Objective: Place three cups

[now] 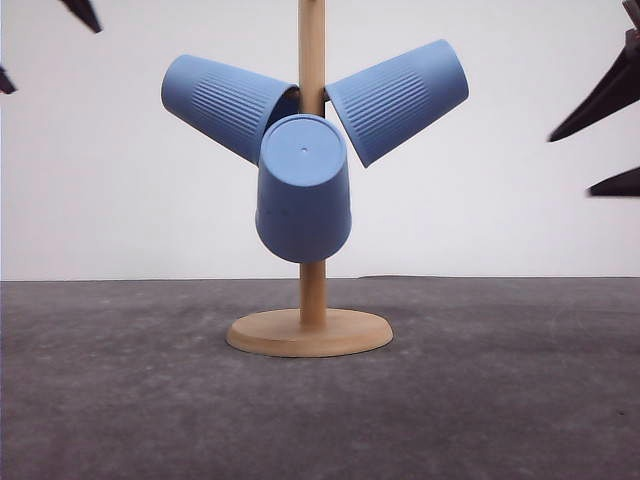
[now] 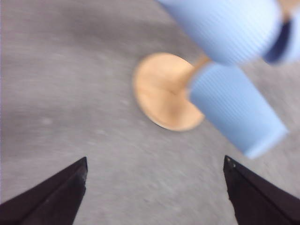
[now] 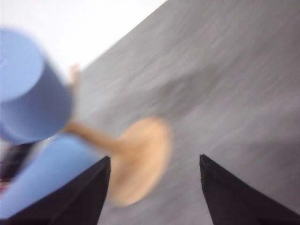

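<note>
The left gripper is empty, its fingers spread wide apart, and the right gripper is the same, open and holding nothing. All three cups hang on the wooden stand, between the two arms: the left cup and the right cup slant up and outward, while the front cup points its base at the camera. Both arms seem about equally near. The dark grey table lies below and a plain white wall behind. The placing looks done.
</note>
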{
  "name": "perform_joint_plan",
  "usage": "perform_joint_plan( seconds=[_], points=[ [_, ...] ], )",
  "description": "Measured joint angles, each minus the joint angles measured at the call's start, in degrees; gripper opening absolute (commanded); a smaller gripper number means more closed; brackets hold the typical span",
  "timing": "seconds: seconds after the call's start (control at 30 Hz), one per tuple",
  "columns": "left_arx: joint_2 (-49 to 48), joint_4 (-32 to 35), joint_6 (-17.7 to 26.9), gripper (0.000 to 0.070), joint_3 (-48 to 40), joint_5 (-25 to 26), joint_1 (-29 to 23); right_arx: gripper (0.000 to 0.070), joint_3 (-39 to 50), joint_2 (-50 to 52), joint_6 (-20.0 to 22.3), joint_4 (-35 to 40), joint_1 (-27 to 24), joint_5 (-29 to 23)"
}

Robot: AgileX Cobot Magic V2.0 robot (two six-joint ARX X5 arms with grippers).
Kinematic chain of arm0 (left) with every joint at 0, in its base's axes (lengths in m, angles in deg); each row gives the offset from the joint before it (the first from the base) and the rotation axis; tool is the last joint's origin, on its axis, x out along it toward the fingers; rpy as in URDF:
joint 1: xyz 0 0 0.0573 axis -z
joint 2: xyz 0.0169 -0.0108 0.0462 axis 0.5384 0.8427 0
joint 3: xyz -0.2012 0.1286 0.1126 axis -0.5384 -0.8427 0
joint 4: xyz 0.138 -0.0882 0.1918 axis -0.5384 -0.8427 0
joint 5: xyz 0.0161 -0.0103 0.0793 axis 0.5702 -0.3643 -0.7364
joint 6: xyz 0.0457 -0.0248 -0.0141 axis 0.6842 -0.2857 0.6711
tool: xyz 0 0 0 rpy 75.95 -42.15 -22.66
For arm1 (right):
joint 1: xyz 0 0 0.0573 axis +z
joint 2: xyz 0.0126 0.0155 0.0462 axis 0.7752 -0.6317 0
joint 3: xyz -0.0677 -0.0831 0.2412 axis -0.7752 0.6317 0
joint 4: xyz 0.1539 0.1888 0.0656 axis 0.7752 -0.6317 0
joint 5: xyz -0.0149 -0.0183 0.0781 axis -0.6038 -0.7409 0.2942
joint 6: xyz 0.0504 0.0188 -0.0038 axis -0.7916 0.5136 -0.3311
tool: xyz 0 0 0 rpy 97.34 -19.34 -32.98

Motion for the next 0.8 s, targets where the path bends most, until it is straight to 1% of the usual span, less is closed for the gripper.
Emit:
perform_joint_plan(
  seconds=[0.1,0.2,0.3,0.37,0.43,0.6,0.7,0.73,0.77,0.8],
  points=[
    [-0.6,-0.1,1.0,0.0556,0.0,0.1,-2.7,0.0400,-5.8,0.0,13.0,-8.2,-0.9,-6.8],
    [-2.4,-0.2,2.2,0.0556,0.0,1.5,-5.3,0.0415,-11.1,0.0,24.2,-16.6,-0.9,-12.7],
    [-5.8,-0.7,4.3,0.0556,0.0,3.1,-7.4,0.0415,-14.9,0.6,31.0,-24.8,-0.7,-15.9],
    [-8.0,-1.6,5.6,0.0556,0.0,3.8,-8.1,0.0415,-16.2,1.9,32.9,-29.6,-0.2,-16.6],
    [-10.2,-2.7,6.9,0.0556,0.0,4.3,-8.6,0.0415,-17.1,3.9,33.7,-35.2,0.4,-16.7],
    [-13.7,-3.4,8.7,0.0556,-0.2,4.4,-8.8,0.0415,-18.4,10.7,33.9,-50.0,1.1,-17.9],
    [-13.9,-3.3,8.9,0.0555,-0.2,4.4,-8.8,0.0415,-18.4,14.1,34.0,-54.6,1.1,-17.9],
    [-13.8,-3.3,8.9,0.0528,-0.2,4.4,-8.8,0.0393,-18.4,15.0,34.0,-54.6,1.1,-17.9],
    [-13.7,-3.3,9.0,0.0413,-0.2,4.4,-8.8,0.0268,-18.4,15.7,34.0,-54.5,1.1,-17.9],
    [-13.4,-3.3,9.0,0.0210,-0.3,4.4,-8.8,0.0038,-18.4,16.5,34.0,-54.3,1.1,-17.9]
  ],
)
